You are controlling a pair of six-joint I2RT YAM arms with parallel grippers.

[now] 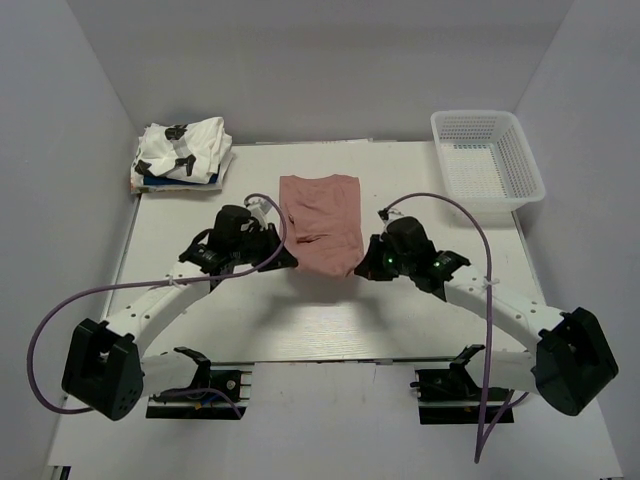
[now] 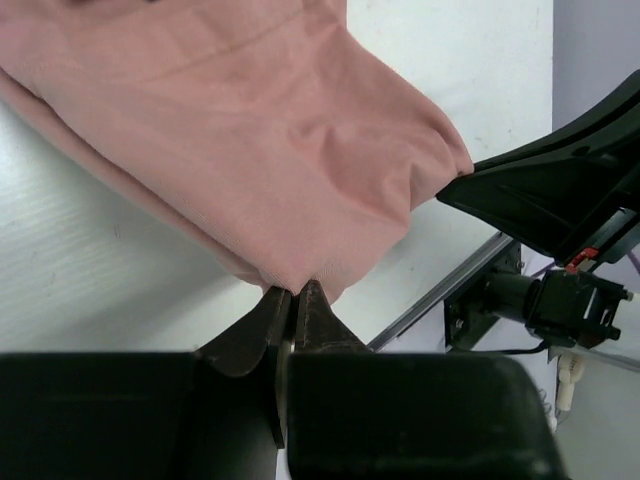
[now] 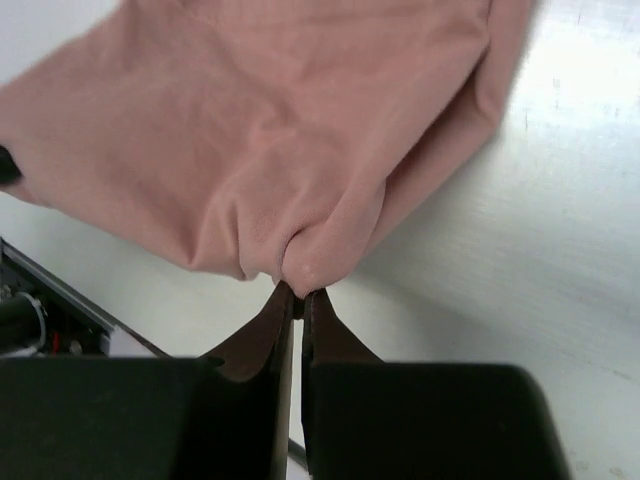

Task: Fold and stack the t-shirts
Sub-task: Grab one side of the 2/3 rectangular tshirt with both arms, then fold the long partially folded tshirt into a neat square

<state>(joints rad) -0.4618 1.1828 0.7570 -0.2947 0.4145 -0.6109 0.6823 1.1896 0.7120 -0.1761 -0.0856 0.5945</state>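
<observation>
Left gripper (image 2: 293,292) clenched on dusty-pink soft cloth t-shirt (image 1: 320,215) at its 7 o'clock, right gripper (image 3: 296,292) likewise at 5 o'clock. Bites look shallow, so an uneven lift could slip a corner.

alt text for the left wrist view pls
The left gripper is pinched shut on a corner of the pink shirt, held up above the white table. Part of the black right arm shows at the right edge.

The scene shows a plain dusty-pink shirt (image 1: 320,222), a white shirt (image 1: 185,145) with black print, a blue shirt (image 1: 152,181) beneath it, a white mesh basket (image 1: 487,160), a white table (image 1: 330,322) and purple cables (image 1: 440,196).
</observation>
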